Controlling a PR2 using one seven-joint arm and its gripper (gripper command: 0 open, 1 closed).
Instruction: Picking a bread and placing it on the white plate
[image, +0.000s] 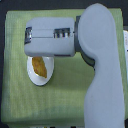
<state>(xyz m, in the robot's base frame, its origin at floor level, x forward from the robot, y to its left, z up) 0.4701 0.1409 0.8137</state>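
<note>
Exterior view: golden-orange bread (39, 66) lies on white plate (33, 75).

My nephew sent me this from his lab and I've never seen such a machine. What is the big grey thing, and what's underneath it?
The big grey shape is a robot arm, seen from a camera looking down on it from above. It comes in from the bottom of the picture, bends, and reaches toward the exterior view's left. The boxy end there carries its claw; from this angle I cannot tell whether it is open or shut, and nothing shows in its grip. Beneath lies a green cloth. On the cloth is a white plate, partly hidden by the arm, and an orange-brown bread lies on that plate.
</note>
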